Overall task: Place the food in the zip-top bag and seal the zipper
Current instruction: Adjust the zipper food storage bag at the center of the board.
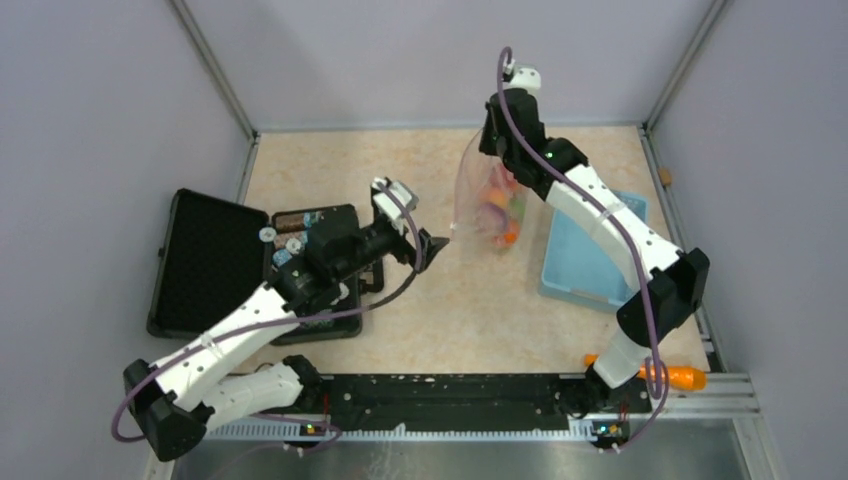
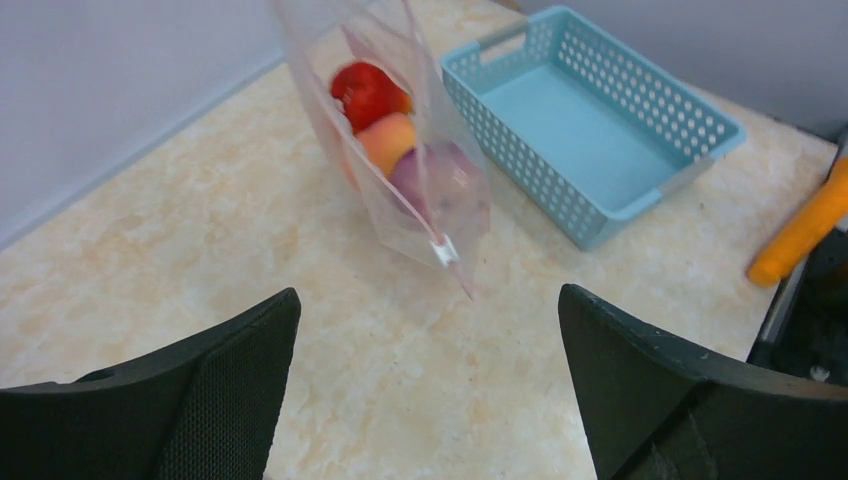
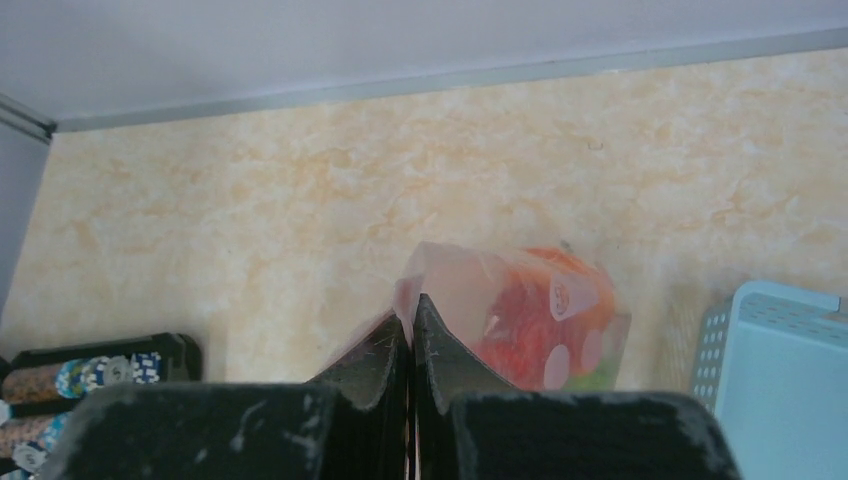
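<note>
Top: R gripper (image 1: 487, 138) pinching zip-top bag (image 1: 472, 185) by top corner; bag hangs under it, food (image 1: 503, 208) inside. L gripper (image 1: 433, 249) spread, bag's low corner just off its tips.
L wrist: zipper slider (image 2: 445, 251) ahead, between fingers (image 2: 230, 380), no contact.
R wrist: jaws pressed together on bag edge.

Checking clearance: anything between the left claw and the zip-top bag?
Nothing; only bare tabletop separates the left claw from the zip-top bag, clearest in the left wrist view.

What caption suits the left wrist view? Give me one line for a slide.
Left gripper, jaws wide open, faces the zip-top bag of toy fruit, light-blue basket beside it.
</note>
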Motion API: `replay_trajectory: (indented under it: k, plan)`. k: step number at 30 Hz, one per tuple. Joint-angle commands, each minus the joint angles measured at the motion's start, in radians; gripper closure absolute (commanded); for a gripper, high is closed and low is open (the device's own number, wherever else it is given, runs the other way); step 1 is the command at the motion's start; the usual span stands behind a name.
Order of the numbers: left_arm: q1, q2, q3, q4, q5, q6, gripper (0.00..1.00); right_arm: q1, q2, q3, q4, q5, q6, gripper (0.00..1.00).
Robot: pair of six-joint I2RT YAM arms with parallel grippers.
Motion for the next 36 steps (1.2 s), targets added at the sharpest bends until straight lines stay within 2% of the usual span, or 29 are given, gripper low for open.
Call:
replay_trajectory:
  k: [1, 8, 14, 20, 23, 27, 33, 36]
  plan:
    - [-0.013, 0.001, -0.216, 0.435, 0.136, 0.042, 0.01, 0.002, 0.016, 0.068, -0.051, 0.004, -0.001, 1.00]
    - [-0.033, 0.053, -0.354, 0.699, 0.065, 0.016, 0.01, -0.002, 0.010, 0.099, -0.066, 0.008, -0.007, 1.00]
    - [-0.039, 0.138, -0.425, 0.976, 0.001, -0.053, 0.12, -0.002, -0.028, 0.074, -0.055, -0.030, 0.003, 1.00]
    - [-0.052, 0.222, -0.437, 1.054, 0.001, -0.048, 0.16, -0.003, -0.049, 0.070, -0.056, -0.038, 0.000, 1.00]
    - [-0.057, 0.241, -0.451, 1.088, -0.023, -0.053, 0.09, -0.003, -0.049, 0.082, -0.068, -0.064, 0.009, 1.00]
    - [-0.066, 0.271, -0.447, 1.107, -0.034, -0.057, 0.10, -0.003, -0.073, 0.048, -0.043, -0.098, 0.029, 1.00]
    - [-0.107, 0.328, -0.419, 1.120, -0.023, -0.038, 0.20, -0.003, -0.078, 0.047, -0.039, -0.099, 0.030, 1.00]
    - [-0.131, 0.341, -0.420, 1.142, -0.078, -0.035, 0.21, -0.003, -0.073, 0.059, -0.048, -0.103, 0.028, 1.00]
